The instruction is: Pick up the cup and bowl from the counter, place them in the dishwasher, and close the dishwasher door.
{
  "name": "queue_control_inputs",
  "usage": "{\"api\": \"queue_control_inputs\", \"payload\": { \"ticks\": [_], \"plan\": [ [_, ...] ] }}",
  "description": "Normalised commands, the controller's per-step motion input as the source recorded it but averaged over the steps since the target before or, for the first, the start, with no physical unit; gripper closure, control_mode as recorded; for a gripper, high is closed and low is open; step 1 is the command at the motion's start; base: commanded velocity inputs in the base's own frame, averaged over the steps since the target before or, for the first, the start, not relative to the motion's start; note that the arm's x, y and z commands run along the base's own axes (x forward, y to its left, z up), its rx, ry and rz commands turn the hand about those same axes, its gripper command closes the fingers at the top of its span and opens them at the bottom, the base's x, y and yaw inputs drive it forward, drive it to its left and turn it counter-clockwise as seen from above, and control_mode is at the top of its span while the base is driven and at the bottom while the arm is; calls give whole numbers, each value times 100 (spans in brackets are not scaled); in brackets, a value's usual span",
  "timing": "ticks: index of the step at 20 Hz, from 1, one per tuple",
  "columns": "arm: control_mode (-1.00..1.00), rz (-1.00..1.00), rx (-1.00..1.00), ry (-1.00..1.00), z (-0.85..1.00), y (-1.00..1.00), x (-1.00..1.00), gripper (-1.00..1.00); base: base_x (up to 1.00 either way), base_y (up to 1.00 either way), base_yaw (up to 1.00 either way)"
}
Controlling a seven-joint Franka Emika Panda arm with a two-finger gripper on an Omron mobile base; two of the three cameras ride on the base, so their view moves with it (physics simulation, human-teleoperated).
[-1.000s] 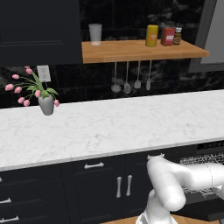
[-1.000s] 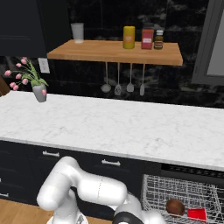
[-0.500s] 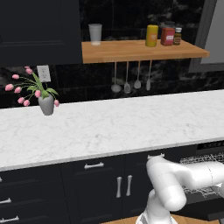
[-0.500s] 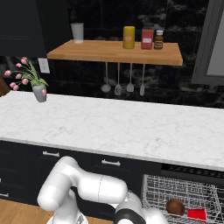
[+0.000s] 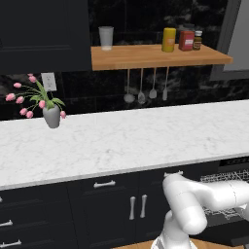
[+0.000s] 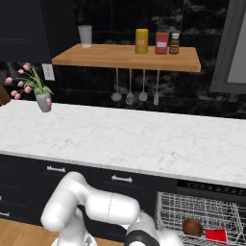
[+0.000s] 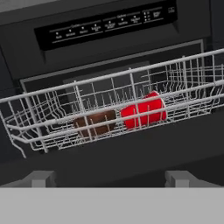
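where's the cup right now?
The red cup lies on its side in the dishwasher's wire rack, right beside the brown bowl. In the right base view it sits at the lower right, below the counter.

Pink tulips in grey vase [image 5: 50, 115], wooden shelf [image 5: 155, 56], hanging utensils [image 5: 146, 92]

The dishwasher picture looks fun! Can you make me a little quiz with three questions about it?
1. True or false: the red cup lies in the wire rack.
2. What sits beside the cup? A) brown bowl B) flower vase C) spoon
3. Fill in: the rack belongs to the black ____.

Key: 1 true. 2 A, the brown bowl. 3 dishwasher.
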Motion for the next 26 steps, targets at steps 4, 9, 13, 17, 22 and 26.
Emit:
{"api": "queue_control_inputs", "payload": {
  "ticks": [4, 9, 13, 17, 22, 26],
  "plan": [
    [-100, 0, 1, 0, -24, -45, -53, -100, 0, 0, 0],
    [-100, 0, 0, 3, -68, -36, -25, -100, 0, 0, 0],
    [-100, 1, 1, 4, -99, -5, 36, -100, 0, 0, 0],
    [-100, 8, 7, 0, -92, -4, 96, -100, 0, 0, 0],
    [-100, 15, 8, -4, -58, 0, 88, -100, 0, 0, 0],
    [-100, 19, 11, -15, -8, 6, 92, -100, 0, 0, 0]
  ]
}}
